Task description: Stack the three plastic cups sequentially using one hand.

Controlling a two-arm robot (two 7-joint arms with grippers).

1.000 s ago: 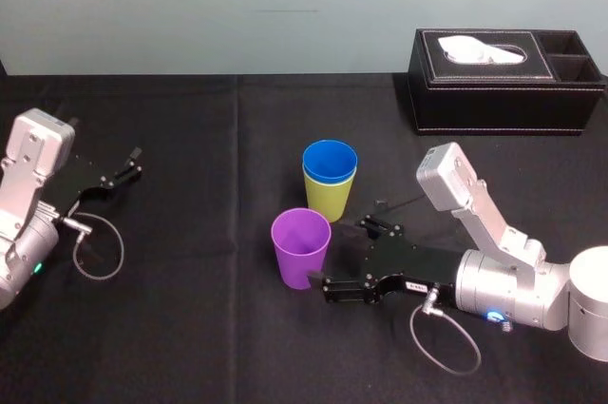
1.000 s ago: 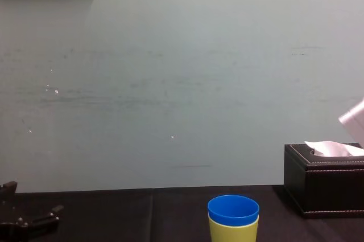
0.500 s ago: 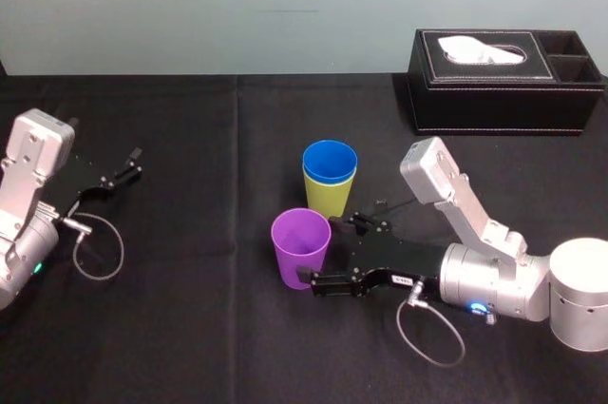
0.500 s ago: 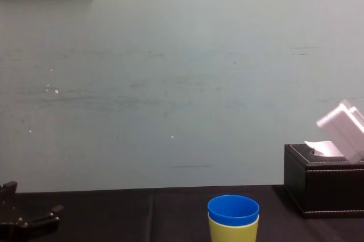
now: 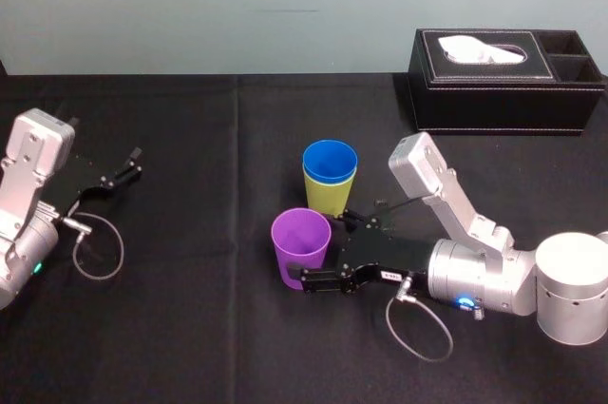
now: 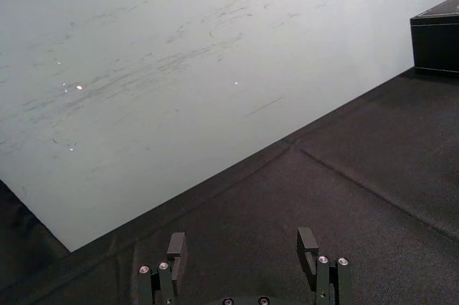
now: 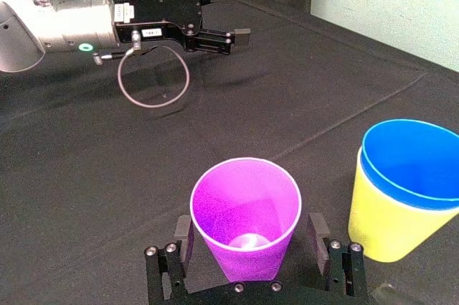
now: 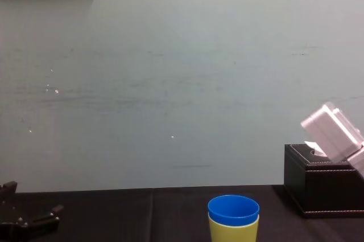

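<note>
purple cup (image 7: 245,212) stands between the right gripper's (image 7: 249,230) spread fingers (image 7: 318,228).

I advanced the right end effector (image 5: 324,248) leftward across the worktop until its spread jaws flanked the purple cup (image 5: 301,244).

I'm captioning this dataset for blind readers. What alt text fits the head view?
The right pincer, open, straddles a purple cup on a black table; just behind it a blue cup sits nested in a yellow-green cup. The left pincer rests at far left; a black tissue box sits back right.
</note>
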